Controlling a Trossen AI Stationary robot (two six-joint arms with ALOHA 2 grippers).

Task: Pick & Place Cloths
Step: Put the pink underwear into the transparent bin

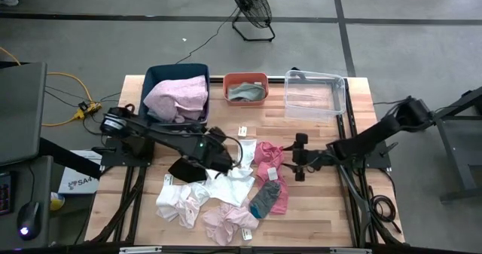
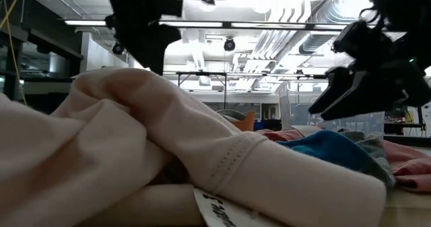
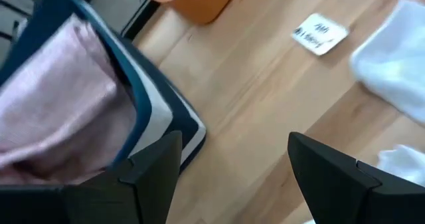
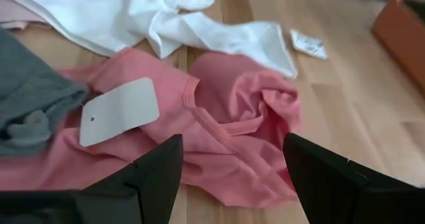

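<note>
High view: cloths heaped mid-desk
Both grippers gape empty: left and right flank the pink cloth

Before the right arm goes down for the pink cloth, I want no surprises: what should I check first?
1. Right gripper open and empty: ok.
2. Pink cloth straight ahead of its fingers: ok.
3. Paper tag lying on the cloth, may get pinched: not ok.
4. Grey cloth overlapping the pink one: not ok.
5. Left gripper open, empty, beside the blue bin: ok.
6. Room in the blue bin, already piled up: cannot tell.
</note>
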